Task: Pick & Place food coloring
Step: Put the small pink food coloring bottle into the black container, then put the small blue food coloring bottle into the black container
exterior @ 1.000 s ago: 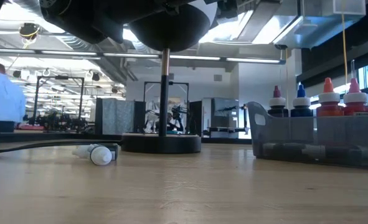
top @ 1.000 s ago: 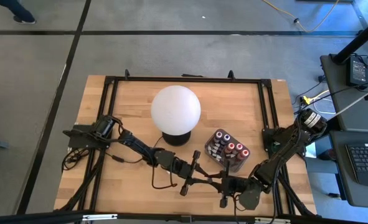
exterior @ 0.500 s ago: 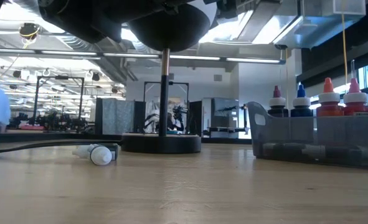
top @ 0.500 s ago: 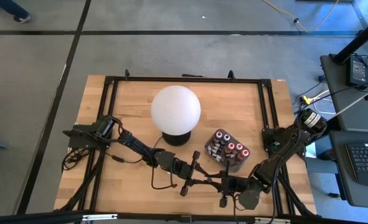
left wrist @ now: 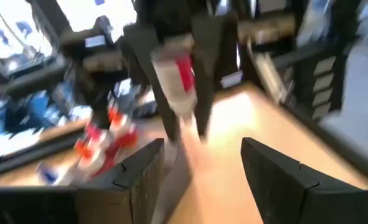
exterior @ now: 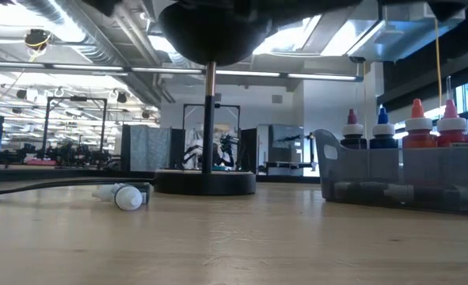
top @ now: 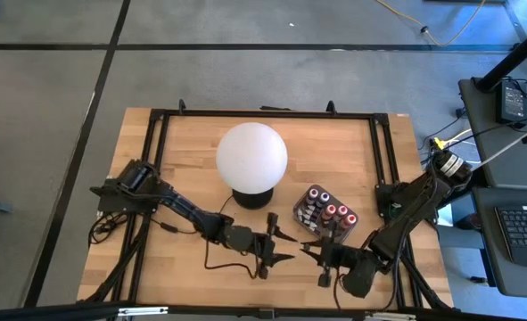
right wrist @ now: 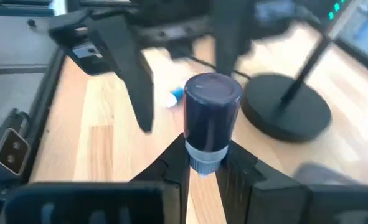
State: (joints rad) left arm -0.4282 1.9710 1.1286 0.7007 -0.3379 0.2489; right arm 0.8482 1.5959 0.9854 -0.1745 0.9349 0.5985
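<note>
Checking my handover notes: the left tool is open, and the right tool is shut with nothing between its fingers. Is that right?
Not quite. The right tool is not empty: it is shut on a food coloring bottle with a dark body, as the right wrist view shows. The left tool is open, as you noted.

Two dark, slender jointed arms, each ending in a black hand of two flat tapering fingers: left hand [top: 279, 247], right hand [top: 314, 257]. Thin black cables trail beside both arms.

no readable text, labels, brands or numbers on anything
</note>
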